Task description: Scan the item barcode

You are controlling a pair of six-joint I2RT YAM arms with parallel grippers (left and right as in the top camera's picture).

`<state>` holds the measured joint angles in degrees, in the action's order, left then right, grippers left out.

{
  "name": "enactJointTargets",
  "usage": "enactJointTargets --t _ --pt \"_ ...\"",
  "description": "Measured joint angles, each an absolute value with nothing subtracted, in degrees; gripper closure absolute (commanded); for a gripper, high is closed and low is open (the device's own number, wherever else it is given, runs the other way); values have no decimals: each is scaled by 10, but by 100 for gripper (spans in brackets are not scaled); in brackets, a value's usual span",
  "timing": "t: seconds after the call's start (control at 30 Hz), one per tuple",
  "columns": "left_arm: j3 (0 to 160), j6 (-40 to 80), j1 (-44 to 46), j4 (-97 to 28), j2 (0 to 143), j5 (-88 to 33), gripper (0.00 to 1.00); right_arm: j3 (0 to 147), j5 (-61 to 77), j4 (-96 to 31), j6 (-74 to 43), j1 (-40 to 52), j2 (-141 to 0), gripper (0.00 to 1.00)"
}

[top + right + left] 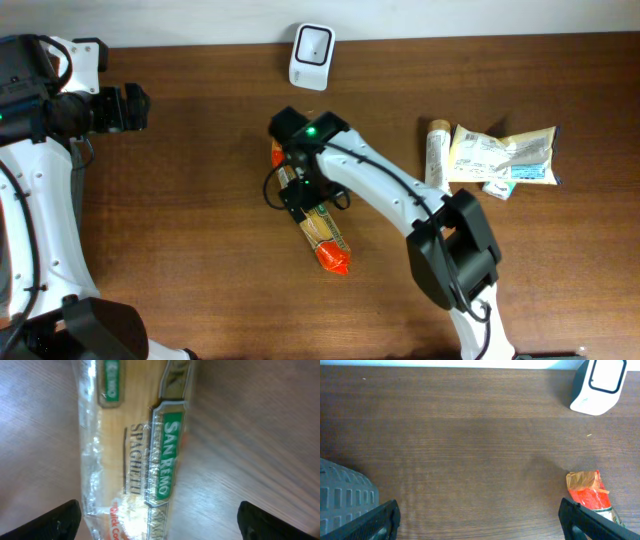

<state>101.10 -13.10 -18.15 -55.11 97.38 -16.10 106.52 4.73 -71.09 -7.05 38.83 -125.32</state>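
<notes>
The clear spaghetti packet (130,450), orange-red at its ends, reads San Remo.

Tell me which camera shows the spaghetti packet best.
Right wrist: the spaghetti packet fills the frame and its San Remo label is readable, though both ends are cropped. Overhead shows where it lies on the table, partly hidden under the right arm. Left wrist catches only one orange end at the lower right.

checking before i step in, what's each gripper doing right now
left gripper: open, holding nothing.
right gripper: open, fingers either side of the spaghetti packet, not gripping it.
</notes>
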Motion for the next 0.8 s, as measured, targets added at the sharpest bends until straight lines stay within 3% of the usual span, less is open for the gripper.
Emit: enactJointTargets --t 0.27,0.37,0.47,0.5,0.6,0.67,0.77,0.8 --pt "1011 -131 -182 -551 974 -161 1 942 201 -681 -5 357 -1253 1" --pt "1011 -131 -182 -551 974 -161 1 926 209 -675 3 357 -1253 29" --pt "1011 -131 -182 -551 974 -161 1 925 211 -664 7 354 -1253 72" --pt "1011 -131 -182 -551 974 -161 1 925 214 -662 6 351 -1253 81" --pt "1011 -131 -182 -551 974 -161 1 924 247 -648 9 331 -1253 92" --pt "1011 -131 -182 -551 974 -161 1 924 263 -633 6 324 -1253 91" --pt "1011 -131 -182 -551 974 -161 1 923 285 -608 -2 308 -1253 39" --pt "1011 -131 -182 -551 974 -161 1 922 286 -600 5 305 -1253 36"
